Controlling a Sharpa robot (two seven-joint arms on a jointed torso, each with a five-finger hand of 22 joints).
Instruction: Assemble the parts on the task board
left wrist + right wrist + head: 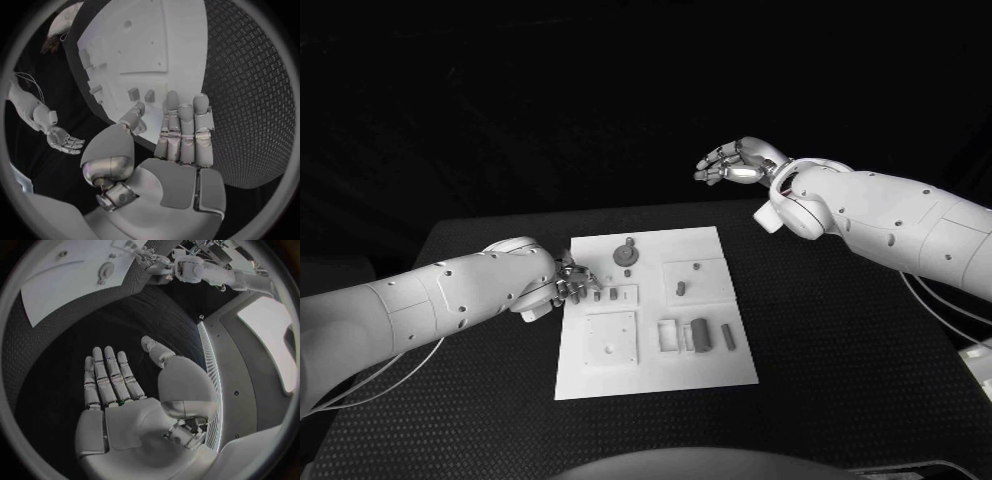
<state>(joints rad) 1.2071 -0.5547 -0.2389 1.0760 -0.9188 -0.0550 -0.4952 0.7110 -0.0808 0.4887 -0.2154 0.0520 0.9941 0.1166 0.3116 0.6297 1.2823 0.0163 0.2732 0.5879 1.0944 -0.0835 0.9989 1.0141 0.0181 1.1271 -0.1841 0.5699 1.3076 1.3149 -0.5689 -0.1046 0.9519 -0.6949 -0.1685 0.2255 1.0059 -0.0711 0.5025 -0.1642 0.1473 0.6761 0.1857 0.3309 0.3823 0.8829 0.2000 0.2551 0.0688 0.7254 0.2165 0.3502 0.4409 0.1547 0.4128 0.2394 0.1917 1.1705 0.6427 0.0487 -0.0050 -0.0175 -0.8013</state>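
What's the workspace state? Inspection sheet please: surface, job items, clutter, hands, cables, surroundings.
Surface: black textured table.
Job's things: white task board mid-table; small grey parts on it, a round knobbed part at its far end.
Clutter: nothing seen.
Hands: left hand at the board's left edge, fingers extended, holding nothing; right hand raised beyond the table, open.
Cables: thin ones along both arms.
Surroundings: dark.

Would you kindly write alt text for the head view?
A white rectangular task board carrying small grey parts lies on a black table. The left robot hand rests at the board's left edge, and the right robot hand hangs open beyond the table's far edge.
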